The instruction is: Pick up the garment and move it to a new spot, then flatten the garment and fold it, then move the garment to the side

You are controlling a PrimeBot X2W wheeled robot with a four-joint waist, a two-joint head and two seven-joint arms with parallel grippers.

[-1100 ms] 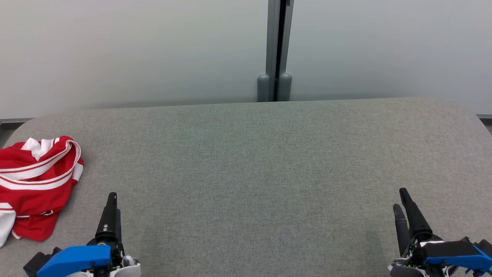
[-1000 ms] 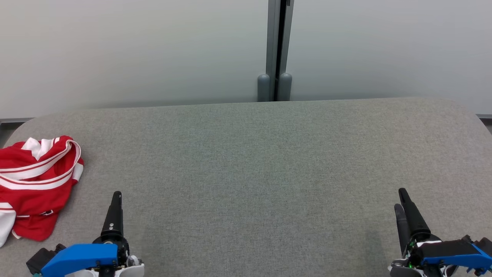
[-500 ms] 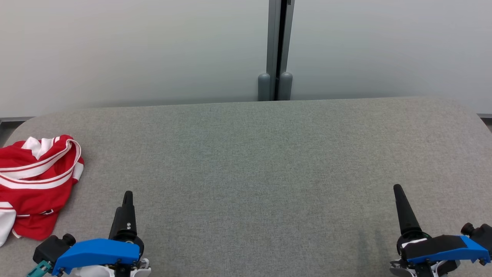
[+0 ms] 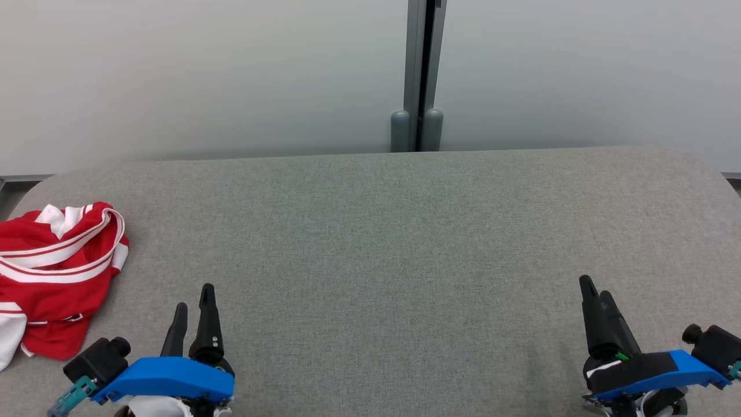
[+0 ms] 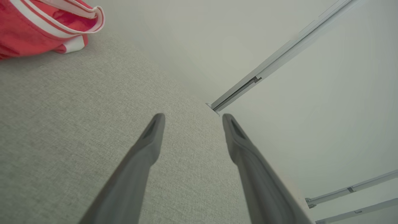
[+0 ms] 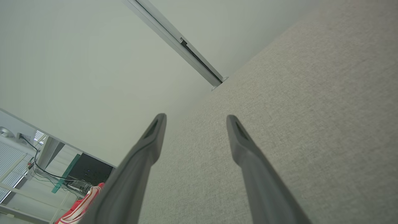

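Head view first, starting at the left edge of the tabletop point(image 4: 370, 231). The garment point(image 4: 55, 272) lies there in a red heap with white stripes. It sits right by the left edge, between the far left corner and the near left corner. Part of it runs out of the picture. It is all scrunched up, not flat. The heap looks a bit longer from far to near than from side to side. So I think its long way runs along the left edge.

Next come the left jaws, low by the near edge. They stand wide open and hold nothing. They point toward the far edge, and the garment is not in front of them. It lies off to their left and a little farther out, near but not touching. In the left wrist view the garment point(image 5: 40, 25) sits in the top left corner, away from the gap between the jaws. That gap has no cloth in it. So you would need to swing these jaws left before you close them.

Last come the right jaws, by the near right corner. They are wide open too and hold nothing. Nearly the whole tabletop lies between them and the garment, so they are well apart from it. The left arm is much nearer, and I think the pick-up is its job.
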